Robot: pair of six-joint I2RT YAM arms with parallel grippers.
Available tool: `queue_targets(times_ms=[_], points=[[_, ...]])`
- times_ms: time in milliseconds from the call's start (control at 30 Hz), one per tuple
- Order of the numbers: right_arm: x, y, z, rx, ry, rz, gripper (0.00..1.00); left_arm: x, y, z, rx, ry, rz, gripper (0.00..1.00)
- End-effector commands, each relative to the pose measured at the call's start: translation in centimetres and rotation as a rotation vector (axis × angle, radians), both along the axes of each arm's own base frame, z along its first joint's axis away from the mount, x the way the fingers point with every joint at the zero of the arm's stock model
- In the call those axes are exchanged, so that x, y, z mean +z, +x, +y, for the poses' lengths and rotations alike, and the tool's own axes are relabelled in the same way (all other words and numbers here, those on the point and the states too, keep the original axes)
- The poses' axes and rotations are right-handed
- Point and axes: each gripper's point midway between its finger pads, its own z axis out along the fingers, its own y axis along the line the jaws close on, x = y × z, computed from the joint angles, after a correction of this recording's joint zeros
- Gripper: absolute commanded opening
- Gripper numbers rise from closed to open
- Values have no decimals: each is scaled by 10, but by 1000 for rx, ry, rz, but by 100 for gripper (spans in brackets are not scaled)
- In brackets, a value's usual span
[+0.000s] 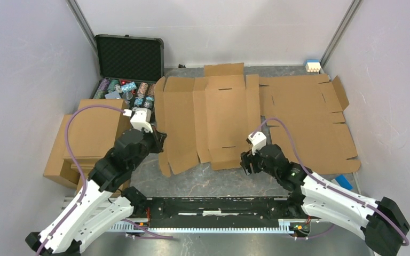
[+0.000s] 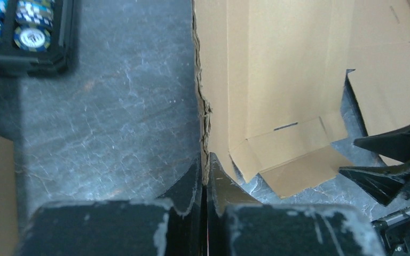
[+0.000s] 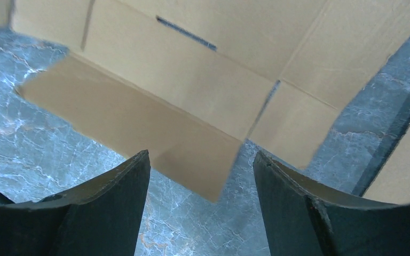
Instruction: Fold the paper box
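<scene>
1. The paper box (image 1: 213, 117) lies as an unfolded blank, mostly flat, at mid-table, just left of a second blank (image 1: 309, 122).
2. Orientation: the main creases run near-to-far. One tab points at the back wall and one flap points toward the arm bases. The long axis is probably near-far too, but the overhead foreshortening makes this uncertain.
3. The left gripper (image 2: 205, 178) has its fingers pressed together, pinching the box's left edge near the front corner. The corrugated edge runs straight into the grip.
4. The right gripper (image 3: 201, 160) has its fingers spread wide. It is low over the box's near-right corner, with the front flap showing between the fingers. No contact is visible.
5. The poker chip case (image 1: 128, 58) stands open at far left, and a cardboard stack (image 1: 85, 138) sits at the left.
</scene>
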Motion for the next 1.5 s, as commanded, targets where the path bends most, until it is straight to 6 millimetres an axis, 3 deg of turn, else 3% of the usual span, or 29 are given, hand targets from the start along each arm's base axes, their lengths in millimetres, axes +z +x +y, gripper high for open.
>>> queue_targets(times_ms=[0, 133, 300, 833, 933, 1033, 1233, 1367, 1467], points=[[6, 5, 19, 62, 34, -16, 76, 46, -2, 4, -63, 14, -191, 2], [-12, -5, 31, 125, 39, 60, 75, 51, -7, 3, -71, -21, -195, 2], [-20, -11, 43, 183, 72, 88, 72, 52, -11, -8, -112, -84, -189, 2], [-28, -31, 56, 336, 61, 137, 75, 23, -18, -49, -320, -97, -122, 2], [-26, -30, 54, 327, 54, 138, 75, 26, -20, -48, -326, -86, -141, 2], [-8, -25, 54, 312, 70, 90, 80, 31, -17, -35, -284, -52, -186, 2], [22, -12, 31, 210, 5, 17, 96, 33, -15, -24, -253, 8, -201, 2], [47, 7, 6, 37, -5, -75, 98, 32, -15, -23, -250, 13, -201, 2], [51, 22, -21, -145, -19, -122, 98, 31, -15, -21, -240, 15, -202, 2]])
